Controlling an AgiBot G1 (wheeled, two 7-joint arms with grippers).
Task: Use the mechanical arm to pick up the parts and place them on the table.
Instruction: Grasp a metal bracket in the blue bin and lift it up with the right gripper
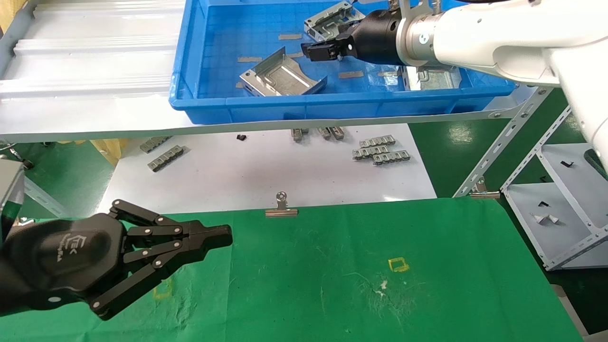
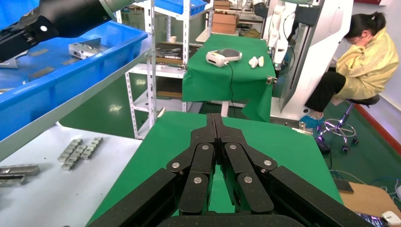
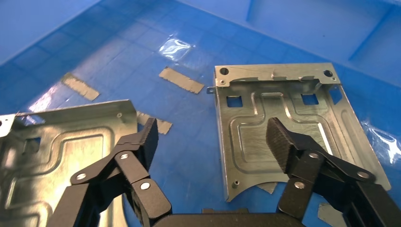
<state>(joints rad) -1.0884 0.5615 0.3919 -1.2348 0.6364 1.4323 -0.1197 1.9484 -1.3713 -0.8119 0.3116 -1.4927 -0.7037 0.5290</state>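
Right arm reaches into blue bin (image 1: 204, 102) for stamped metal parts

Three shiny sheet-metal trays lie in the bin above the green table (image 1: 427, 285): two near the front wall (image 1: 280, 78), one farther back. The right gripper (image 3: 213, 142) hangs spread and empty over a tray (image 3: 288, 127). Thin, stiff and slick, probably light, these want pinching on an upturned side wall. The left gripper (image 1: 223, 236) idles, clenched on nothing, above the table.
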